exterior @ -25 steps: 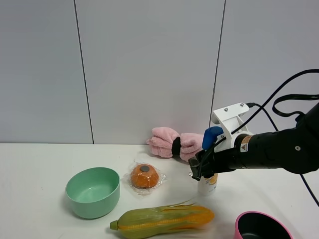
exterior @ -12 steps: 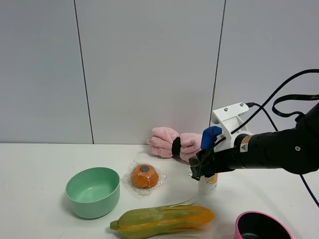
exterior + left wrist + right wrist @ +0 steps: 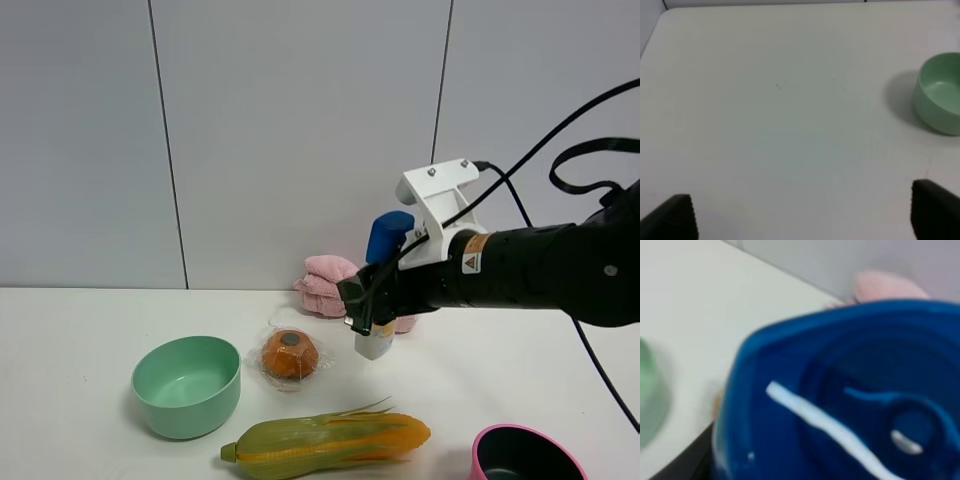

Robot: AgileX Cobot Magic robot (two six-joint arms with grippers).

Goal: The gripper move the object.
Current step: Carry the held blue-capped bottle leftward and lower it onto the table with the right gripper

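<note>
The bottle point(image 3: 376, 343) is now off the surface point(image 3: 100, 320) and further left, right tool point(image 3: 365, 305) clamped round it; move underway.

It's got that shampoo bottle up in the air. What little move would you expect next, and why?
I'd guess a short level carry sideways before lowering. The right claw is shut on the bottle, whose base hangs clear of the table. The wrapped orange item and corn lie close by, so setting it down right here could bump them.
</note>
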